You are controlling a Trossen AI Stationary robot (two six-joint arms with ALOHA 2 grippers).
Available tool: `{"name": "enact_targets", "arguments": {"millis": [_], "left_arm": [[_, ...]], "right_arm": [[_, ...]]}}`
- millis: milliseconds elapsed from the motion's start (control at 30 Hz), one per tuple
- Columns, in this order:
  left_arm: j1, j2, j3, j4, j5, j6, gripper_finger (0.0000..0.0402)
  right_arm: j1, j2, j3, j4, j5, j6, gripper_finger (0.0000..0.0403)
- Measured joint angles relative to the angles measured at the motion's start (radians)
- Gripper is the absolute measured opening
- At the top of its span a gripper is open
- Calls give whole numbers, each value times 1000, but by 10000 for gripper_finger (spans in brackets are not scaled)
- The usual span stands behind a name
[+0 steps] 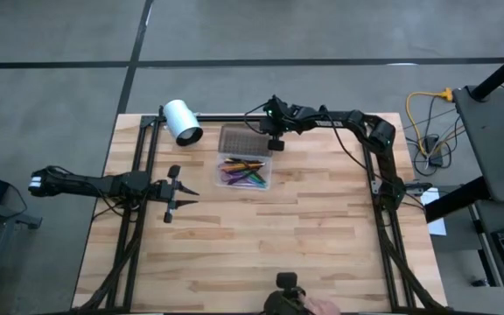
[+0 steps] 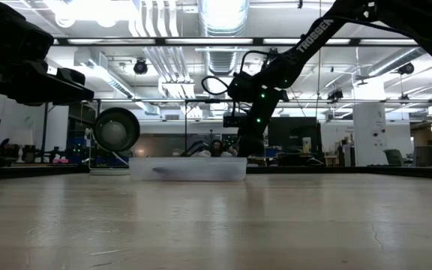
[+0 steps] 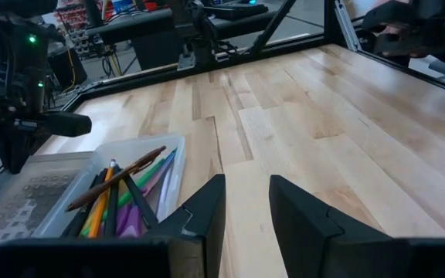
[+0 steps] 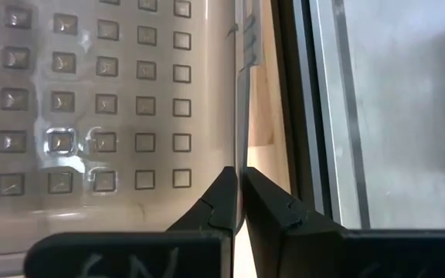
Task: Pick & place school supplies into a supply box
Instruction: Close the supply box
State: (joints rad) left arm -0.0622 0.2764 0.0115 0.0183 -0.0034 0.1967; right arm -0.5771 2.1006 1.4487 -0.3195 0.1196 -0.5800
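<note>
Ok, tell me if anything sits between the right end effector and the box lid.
Nothing visible: the right end effector is closed on the edge of the grey dotted lid, which lies open beside the supply box.

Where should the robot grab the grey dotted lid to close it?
Grip the lid by its thin free edge on the right arm's side, coming from above. It lies flat behind the box, so only edges offer purchase; the right hand is there now, seemingly shut on it.
</note>
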Motion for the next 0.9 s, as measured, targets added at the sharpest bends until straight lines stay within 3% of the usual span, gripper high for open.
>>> {"name": "enact_targets", "arguments": {"millis": [167, 900], "left_arm": [[0, 0, 0, 0, 0, 0, 86], [0, 0, 0, 0, 0, 0, 86]], "right_arm": [[19, -15, -1, -8, 6, 7, 8], [165, -83, -11, -46, 209, 75, 8]]}}
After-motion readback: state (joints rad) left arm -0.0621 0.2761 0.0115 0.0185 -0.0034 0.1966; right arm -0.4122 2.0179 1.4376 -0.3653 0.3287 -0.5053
